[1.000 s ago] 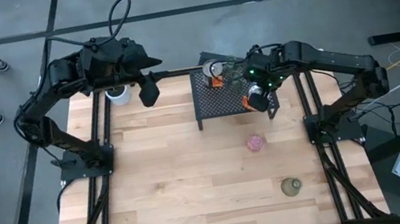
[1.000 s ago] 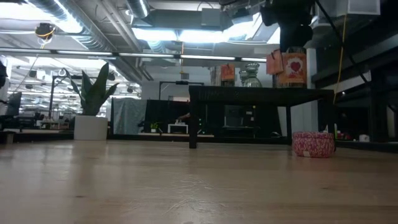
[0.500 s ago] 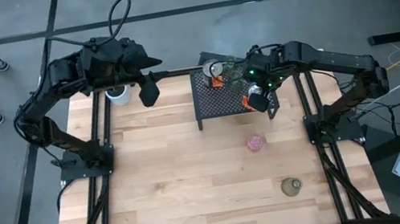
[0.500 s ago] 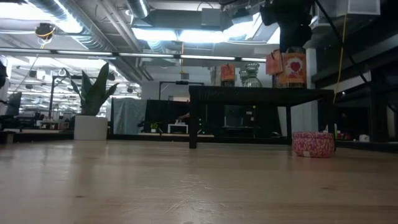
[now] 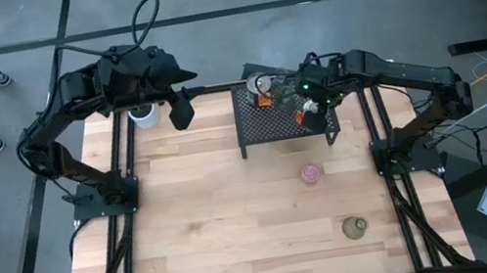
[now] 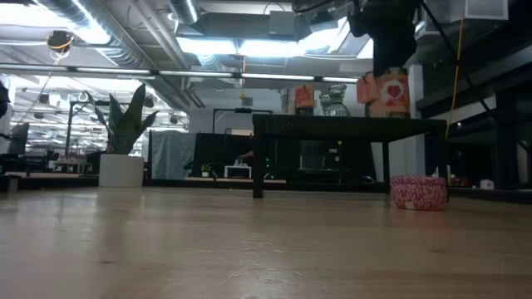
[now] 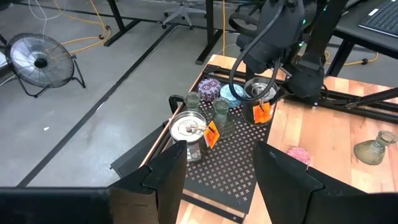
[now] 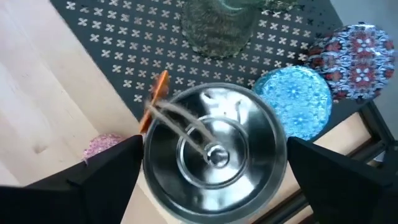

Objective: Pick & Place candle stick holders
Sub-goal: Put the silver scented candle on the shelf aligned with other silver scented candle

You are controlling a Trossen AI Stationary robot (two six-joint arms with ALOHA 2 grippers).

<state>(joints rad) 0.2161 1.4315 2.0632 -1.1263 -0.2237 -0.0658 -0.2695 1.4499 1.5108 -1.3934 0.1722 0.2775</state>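
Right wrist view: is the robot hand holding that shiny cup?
Cannot tell: the right hand straddles the silvery holder at its rim, over the black rack.

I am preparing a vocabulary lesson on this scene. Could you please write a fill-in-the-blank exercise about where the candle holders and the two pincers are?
1. The pink holder stands on the wooden ____, not on the black mesh rack.
2. The right pincer hangs directly above a ____ holder with an orange tag.
3. Next to that holder on the rack stands a round ____ holder.
4. The left pincer waits near the white ____ at the table's corner.

Missing words: table; silvery; blue; pot
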